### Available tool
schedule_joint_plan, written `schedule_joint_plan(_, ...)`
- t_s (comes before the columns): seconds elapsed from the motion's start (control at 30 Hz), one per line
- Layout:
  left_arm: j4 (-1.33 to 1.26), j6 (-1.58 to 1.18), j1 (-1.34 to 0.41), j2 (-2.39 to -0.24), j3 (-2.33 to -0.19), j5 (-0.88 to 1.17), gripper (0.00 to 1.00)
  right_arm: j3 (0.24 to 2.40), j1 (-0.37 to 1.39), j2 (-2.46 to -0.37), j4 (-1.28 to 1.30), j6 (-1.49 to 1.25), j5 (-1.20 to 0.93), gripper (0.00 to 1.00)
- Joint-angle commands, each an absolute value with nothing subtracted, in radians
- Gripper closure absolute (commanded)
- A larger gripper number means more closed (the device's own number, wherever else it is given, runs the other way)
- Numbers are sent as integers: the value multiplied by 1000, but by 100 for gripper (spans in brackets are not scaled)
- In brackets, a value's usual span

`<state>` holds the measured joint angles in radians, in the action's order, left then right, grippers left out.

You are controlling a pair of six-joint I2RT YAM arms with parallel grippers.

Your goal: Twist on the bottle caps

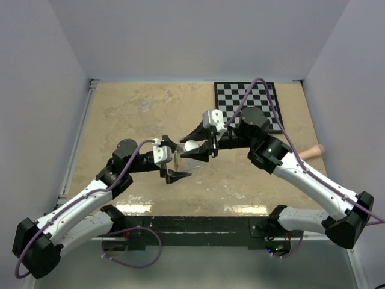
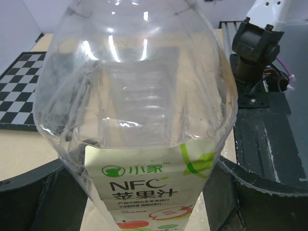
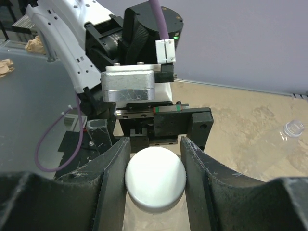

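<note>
My left gripper (image 1: 174,160) is shut on the taller clear bottle (image 1: 182,160), held above the middle of the table. In the left wrist view the bottle (image 2: 139,96) fills the frame, its white label (image 2: 149,187) between the fingers (image 2: 255,192). My right gripper (image 1: 194,146) is shut on the white cap (image 1: 190,146) at the bottle's top end. In the right wrist view the cap (image 3: 155,179) sits between both fingers (image 3: 113,185). I cannot tell whether its thread is engaged. The short plain bottle (image 1: 144,106) lies at the back left and shows in the right wrist view (image 3: 290,134). The blue cap is out of view.
A checkerboard (image 1: 246,102) lies at the far right of the table, also in the left wrist view (image 2: 19,91). A pinkish stick (image 1: 313,152) lies at the right edge. White walls enclose the table on three sides.
</note>
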<state>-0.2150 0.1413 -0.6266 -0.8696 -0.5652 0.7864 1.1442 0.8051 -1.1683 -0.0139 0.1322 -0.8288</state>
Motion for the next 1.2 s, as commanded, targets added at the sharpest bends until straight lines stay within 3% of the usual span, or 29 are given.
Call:
schedule_joint_plan(0.0, -302, 115, -678, -832, -594, 568, 100, 1166, 807, -1146, -37, 81, -736, 100)
schedule_joint_plan(0.3, -406, 74, -831, -801, -555, 123, 100, 1078, 807, -1109, -78, -50, -505, 100)
schedule_joint_plan(0.73, -684, 165, -1207, -963, -551, -648, 100, 936, 813, -1060, -195, -251, -269, 100)
schedule_joint_plan(0.97, -741, 178, -1261, -1035, -561, -703, 100, 907, 816, -1029, -242, -307, -212, 100)
schedule_joint_plan(1.0, -694, 164, -1258, -1029, -564, -687, 100, 911, 816, -1023, -242, -299, -219, 93)
schedule_joint_plan(1.07, -625, 135, -1237, -1008, -566, -619, 100, 929, 816, -1006, -233, -287, -232, 66)
schedule_joint_plan(1.17, -511, 43, -1146, -956, -560, -400, 100, 980, 818, -979, -210, -244, -232, 47)
